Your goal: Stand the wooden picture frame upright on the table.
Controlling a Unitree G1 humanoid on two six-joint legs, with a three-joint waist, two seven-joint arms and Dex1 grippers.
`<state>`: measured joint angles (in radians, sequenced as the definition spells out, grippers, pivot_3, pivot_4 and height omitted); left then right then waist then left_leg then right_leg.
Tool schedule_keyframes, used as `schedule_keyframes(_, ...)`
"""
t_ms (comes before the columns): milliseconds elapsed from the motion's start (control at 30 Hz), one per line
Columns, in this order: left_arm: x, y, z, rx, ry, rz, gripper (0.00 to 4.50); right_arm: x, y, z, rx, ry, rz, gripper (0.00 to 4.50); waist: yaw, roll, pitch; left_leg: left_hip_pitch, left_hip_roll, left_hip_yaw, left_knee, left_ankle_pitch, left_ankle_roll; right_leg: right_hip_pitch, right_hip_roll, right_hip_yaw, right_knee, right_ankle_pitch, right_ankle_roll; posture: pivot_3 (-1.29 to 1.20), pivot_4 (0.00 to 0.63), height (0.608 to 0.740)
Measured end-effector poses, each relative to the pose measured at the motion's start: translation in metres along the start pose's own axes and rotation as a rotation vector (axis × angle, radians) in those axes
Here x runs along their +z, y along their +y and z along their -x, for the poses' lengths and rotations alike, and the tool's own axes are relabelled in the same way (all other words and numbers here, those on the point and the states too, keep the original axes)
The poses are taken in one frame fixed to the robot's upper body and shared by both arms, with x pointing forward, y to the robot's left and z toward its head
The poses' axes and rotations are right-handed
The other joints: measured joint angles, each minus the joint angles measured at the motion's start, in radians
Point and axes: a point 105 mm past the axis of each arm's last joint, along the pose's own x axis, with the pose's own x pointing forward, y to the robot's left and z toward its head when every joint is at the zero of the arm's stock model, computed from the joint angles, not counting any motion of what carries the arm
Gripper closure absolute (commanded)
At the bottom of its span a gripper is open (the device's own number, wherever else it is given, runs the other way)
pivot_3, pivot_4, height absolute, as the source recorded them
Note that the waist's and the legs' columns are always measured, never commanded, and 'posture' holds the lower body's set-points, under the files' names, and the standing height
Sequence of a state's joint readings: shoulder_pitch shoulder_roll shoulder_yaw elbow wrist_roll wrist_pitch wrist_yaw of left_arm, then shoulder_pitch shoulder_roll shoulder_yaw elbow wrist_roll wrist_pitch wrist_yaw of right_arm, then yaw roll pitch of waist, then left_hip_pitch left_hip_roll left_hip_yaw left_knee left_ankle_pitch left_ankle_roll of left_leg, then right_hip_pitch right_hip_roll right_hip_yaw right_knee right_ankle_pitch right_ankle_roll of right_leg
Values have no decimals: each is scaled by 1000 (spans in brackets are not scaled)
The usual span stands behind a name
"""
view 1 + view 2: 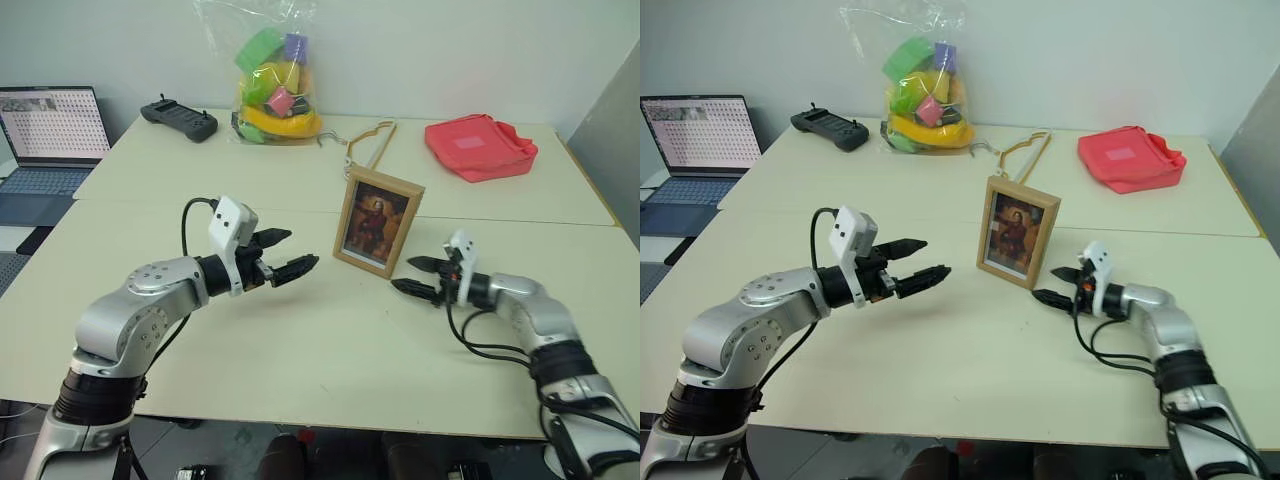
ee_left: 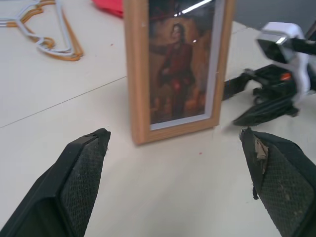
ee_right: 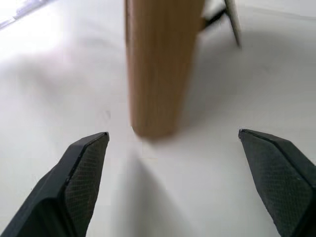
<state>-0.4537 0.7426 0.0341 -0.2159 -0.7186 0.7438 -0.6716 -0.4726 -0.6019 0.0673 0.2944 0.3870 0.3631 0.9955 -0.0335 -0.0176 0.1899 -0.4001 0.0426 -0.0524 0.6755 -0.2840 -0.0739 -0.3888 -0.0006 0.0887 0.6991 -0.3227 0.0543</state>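
The wooden picture frame (image 1: 377,221) stands upright on the table (image 1: 330,350), portrait facing the robot. The left gripper (image 1: 287,255) and right gripper (image 1: 420,277) flank it, both spread wide, empty. Behind the frame lie a hanger (image 1: 372,142), red pouch (image 1: 480,146) and toy bag (image 1: 272,85) (nothing blocks it).

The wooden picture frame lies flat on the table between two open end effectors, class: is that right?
Not quite. The wooden picture frame stands upright on the table, propped on its fold-out stand, as the left eye view shows. It is indeed between the open left end effector and open right end effector.
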Motion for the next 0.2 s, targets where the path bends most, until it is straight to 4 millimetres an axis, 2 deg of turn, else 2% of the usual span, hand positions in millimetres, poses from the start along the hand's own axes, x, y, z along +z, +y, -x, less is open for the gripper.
schedule_keyframes(67, 7, 12, 4, 4, 14, -1, 0, 10, 1, 21, -19, 16, 51, 13, 0, 0, 0, 0, 0, 0, 0, 0, 0, 0, 1, 0, 0, 0, 0, 0, 150, 740)
schedule_keyframes(133, 13, 25, 11, 17, 28, -15, 0, 33, 7, 36, -20, -10, 101, 13, -9, 1, 0, 1, 0, 0, 0, 0, 0, 0, 2, 1, 1, 0, 0, 0, 150, 740)
schedule_keyframes(200, 18, 32, 12, 1, 24, -15, 0, 57, 21, 43, 15, -52, 113, 13, -15, 1, 0, 2, 1, -1, 0, 0, 0, 1, 4, 1, 1, 0, 0, 0, 150, 740)
